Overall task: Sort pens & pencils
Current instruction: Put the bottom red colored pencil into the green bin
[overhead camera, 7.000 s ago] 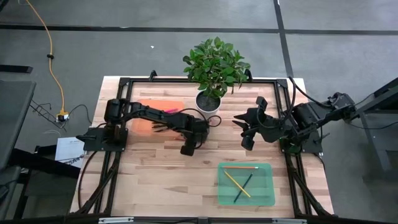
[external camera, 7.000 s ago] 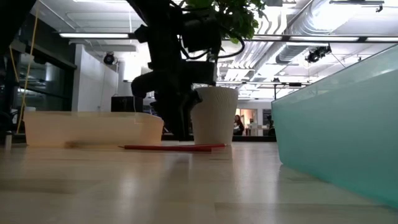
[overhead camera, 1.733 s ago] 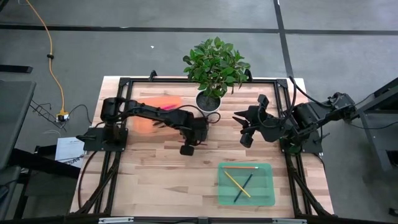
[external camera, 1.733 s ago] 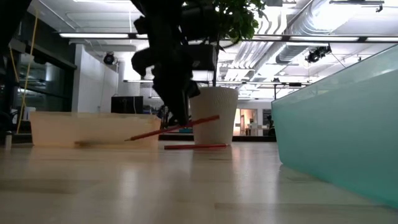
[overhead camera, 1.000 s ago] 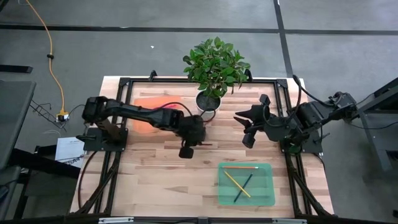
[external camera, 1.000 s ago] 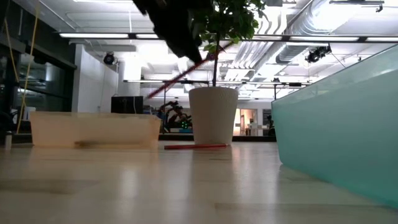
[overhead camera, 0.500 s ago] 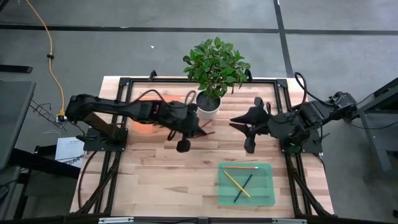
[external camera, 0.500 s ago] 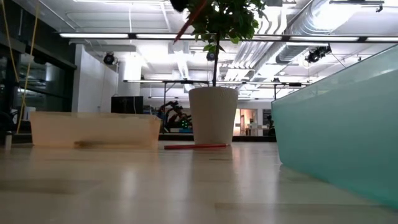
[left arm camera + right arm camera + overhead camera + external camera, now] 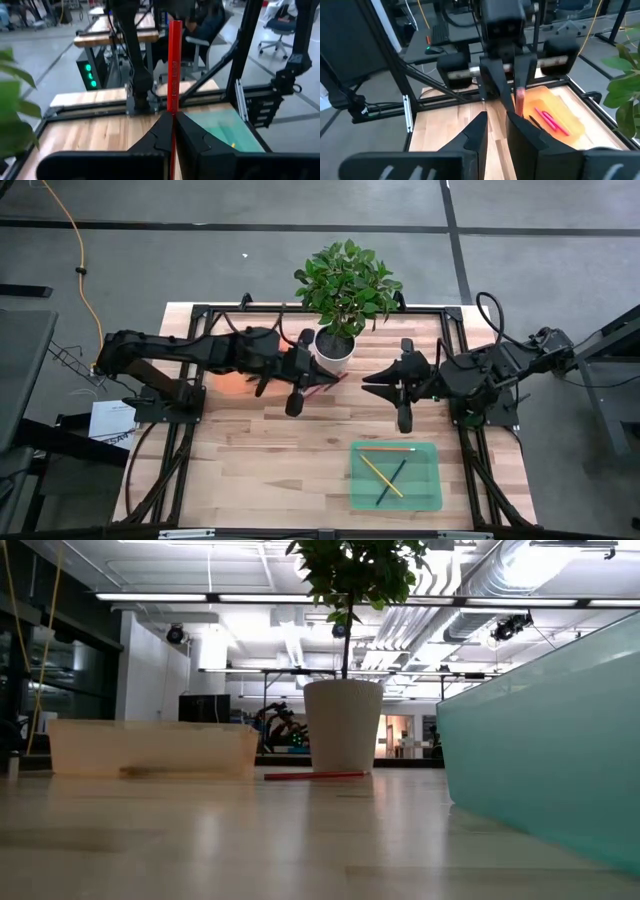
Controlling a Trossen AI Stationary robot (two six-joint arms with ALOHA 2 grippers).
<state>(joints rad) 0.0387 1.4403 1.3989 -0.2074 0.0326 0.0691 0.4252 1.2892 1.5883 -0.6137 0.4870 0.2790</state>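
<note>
My left gripper hangs over the table's middle, in front of the white plant pot, shut on a red pencil. My right gripper faces it from the table's right with its fingers open and nothing between them. A second red pencil lies flat on the table before the pot. Pink pens lie in the orange tray. Yellow, tan and dark pencils lie in the green tray. My left gripper pinches the red pencil's shaft between its two fingers. The pencil runs on past the fingertips toward my right gripper. It is lifted clear of the table, above what the low view takes in.
The potted plant stands at the far middle, close behind both grippers. The orange tray sits at the far left and the green tray at the near right. Bare wood lies between them along the near edge.
My left gripper has risen with the red pencil out of the low view's top, moved a little toward the far side and turned the pencil toward my right gripper. My right gripper has risen a little. The other red pencil has stayed on the table.
</note>
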